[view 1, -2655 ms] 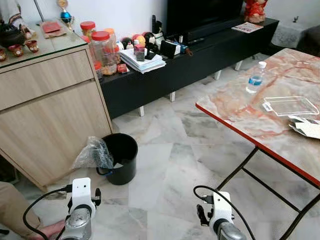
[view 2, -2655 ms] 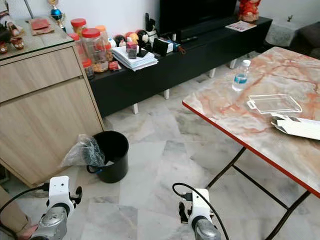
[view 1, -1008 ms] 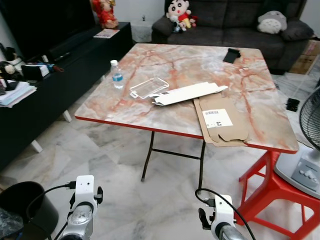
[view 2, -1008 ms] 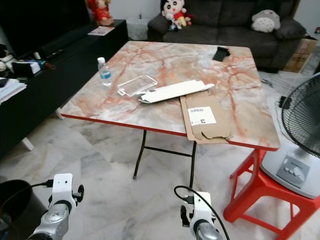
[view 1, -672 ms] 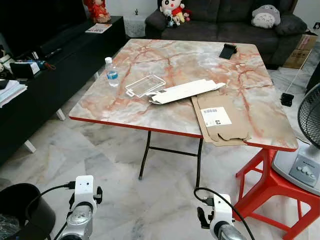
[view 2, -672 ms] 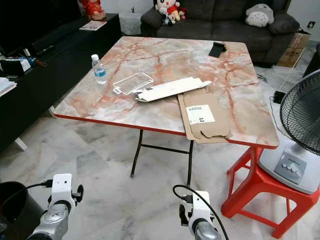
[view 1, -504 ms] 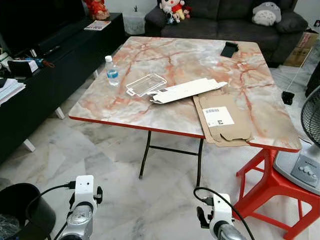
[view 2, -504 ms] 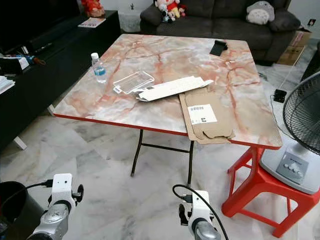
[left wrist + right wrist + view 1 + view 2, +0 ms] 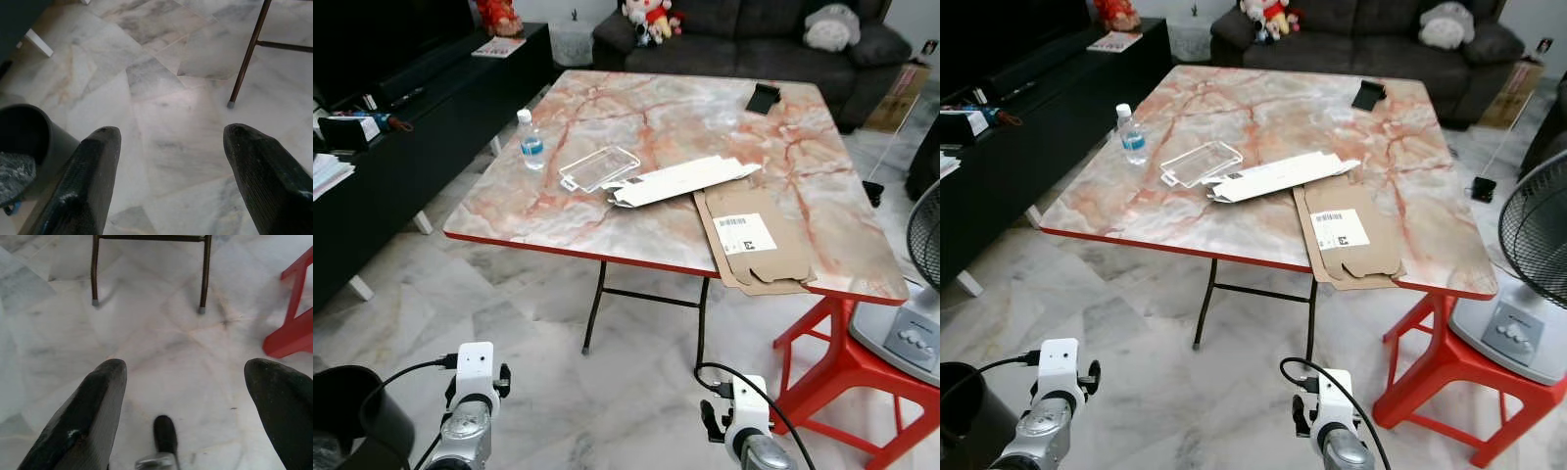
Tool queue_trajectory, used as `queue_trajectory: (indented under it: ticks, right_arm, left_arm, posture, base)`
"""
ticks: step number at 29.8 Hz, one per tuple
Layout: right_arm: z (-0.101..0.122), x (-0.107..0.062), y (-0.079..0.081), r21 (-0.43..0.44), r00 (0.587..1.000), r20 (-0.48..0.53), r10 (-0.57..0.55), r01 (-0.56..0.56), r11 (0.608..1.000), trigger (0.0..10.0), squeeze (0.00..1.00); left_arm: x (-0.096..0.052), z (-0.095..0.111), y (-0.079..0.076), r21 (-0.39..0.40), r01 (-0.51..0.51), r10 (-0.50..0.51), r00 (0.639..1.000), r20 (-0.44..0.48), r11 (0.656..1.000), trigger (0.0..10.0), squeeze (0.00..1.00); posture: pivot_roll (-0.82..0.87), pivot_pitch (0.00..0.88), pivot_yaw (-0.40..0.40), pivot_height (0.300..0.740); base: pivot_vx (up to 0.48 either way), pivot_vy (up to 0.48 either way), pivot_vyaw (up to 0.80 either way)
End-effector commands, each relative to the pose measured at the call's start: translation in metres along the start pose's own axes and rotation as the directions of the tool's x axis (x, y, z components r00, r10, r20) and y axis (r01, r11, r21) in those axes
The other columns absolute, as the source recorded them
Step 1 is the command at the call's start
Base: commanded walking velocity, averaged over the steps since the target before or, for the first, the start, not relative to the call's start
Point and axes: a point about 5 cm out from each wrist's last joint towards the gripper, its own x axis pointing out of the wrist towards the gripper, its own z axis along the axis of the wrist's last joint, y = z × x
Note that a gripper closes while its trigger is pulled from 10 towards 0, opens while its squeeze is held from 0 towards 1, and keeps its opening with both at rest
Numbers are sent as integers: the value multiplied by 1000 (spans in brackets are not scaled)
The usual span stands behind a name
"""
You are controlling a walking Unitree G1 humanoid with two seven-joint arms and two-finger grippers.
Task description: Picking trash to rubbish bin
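Observation:
On the marble table (image 9: 675,117) lie a small water bottle (image 9: 532,149), a clear plastic tray (image 9: 599,167), a flattened white carton (image 9: 683,181) and a flat brown cardboard piece (image 9: 754,238). The black rubbish bin (image 9: 352,421) stands on the floor at my lower left, with crumpled plastic in it (image 9: 14,176). Both arms hang low over the marble floor, well short of the table. My left gripper (image 9: 168,134) is open and holds nothing, with the bin beside it. My right gripper (image 9: 185,367) is open and holds nothing, facing the table legs (image 9: 94,269).
A red plastic stool (image 9: 842,362) and a standing fan (image 9: 911,313) sit right of the table. A black TV console (image 9: 401,137) runs along the left, and a dark sofa (image 9: 754,29) is behind the table. A black flat item (image 9: 764,98) lies on the table's far side.
The camera swung from the cabinet and bin round to the table, then shifted slightly. Both arms hang as before with fingers apart.

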Motion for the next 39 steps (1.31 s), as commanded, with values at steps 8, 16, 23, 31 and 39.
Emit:
queue_trajectory:
  ticks: [8, 16, 23, 31, 39]
  right_arm:
    - [-3, -1, 0, 8, 1000, -7, -4, 4, 1000, 10000, 0]
    - [4, 0, 1, 11, 1000, 28, 0, 0, 1000, 10000, 0]
    - [25, 3, 7, -68, 993, 111, 46, -38, 997, 10000, 0]
    - [75, 0, 14, -186, 914, 373, 163, -99, 978, 10000, 0]
    - [146, -13, 34, -159, 742, 639, 202, -129, 979, 10000, 0]
  left_arm:
    - [2, 6, 0, -8, -7, 7, 1000, 21, 1000, 10000, 0]
    - [4, 17, -2, 25, 13, -15, 997, 78, 1000, 10000, 0]
    - [6, 44, -8, 93, 27, -47, 973, 227, 995, 10000, 0]
    - [-5, 69, -10, 52, 13, -34, 903, 428, 999, 10000, 0]
    - [-16, 120, -16, 113, 0, -71, 781, 620, 994, 10000, 0]
  posture:
    - [28, 0, 31, 740]
    - [26, 0, 37, 740]
    - [28, 0, 42, 740]
    - [11, 0, 47, 740]
    - [3, 0, 61, 740]
  base:
    - [0, -271, -723]
    - [0, 0, -273]
    - [0, 0, 0]
    - [0, 0, 0]
    - [0, 0, 0]
